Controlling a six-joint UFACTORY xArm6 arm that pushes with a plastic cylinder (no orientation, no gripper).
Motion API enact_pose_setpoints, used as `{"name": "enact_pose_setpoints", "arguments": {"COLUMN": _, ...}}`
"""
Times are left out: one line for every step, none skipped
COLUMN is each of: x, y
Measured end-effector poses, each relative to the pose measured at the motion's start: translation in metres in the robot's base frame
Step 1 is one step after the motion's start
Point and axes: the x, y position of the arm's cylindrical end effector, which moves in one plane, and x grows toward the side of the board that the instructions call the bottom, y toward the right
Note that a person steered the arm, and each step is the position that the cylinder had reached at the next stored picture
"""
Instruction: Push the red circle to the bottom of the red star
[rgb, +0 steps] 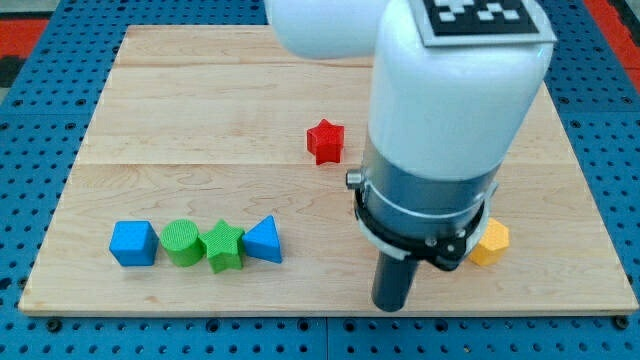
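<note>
One dark rod is all the arm carries, so there are no fingers to spread or to press together. My tip (391, 307) stands on the board (200, 100) near the view's bottom edge, right of the middle, and it touches no block.

The nearest block is a yellow block (490, 243), up and to the view's right of the tip and partly hidden behind the arm body; its shape I cannot tell. The red star (325, 141) lies well apart from the tip, toward the view's top and a little left.

The red circle does not show anywhere. I judge it may be hidden behind the large arm body, but I cannot tell on which side of the tip it lies, and the coming push depends on exactly this.

Far at the view's left stand four blocks in a row: a blue cube (133, 243), a green circle (181, 243), a green star (224, 246) and a blue triangle (263, 240).
</note>
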Motion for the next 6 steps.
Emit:
{"name": "enact_pose_setpoints", "arguments": {"x": -0.016, "y": 0.014}}
{"name": "enact_pose_setpoints", "arguments": {"x": -0.040, "y": 0.014}}
{"name": "enact_pose_setpoints", "arguments": {"x": -0.074, "y": 0.014}}
{"name": "enact_pose_setpoints", "arguments": {"x": -0.094, "y": 0.039}}
{"name": "enact_pose_setpoints", "arguments": {"x": -0.112, "y": 0.071}}
{"name": "enact_pose_setpoints", "arguments": {"x": -0.130, "y": 0.132}}
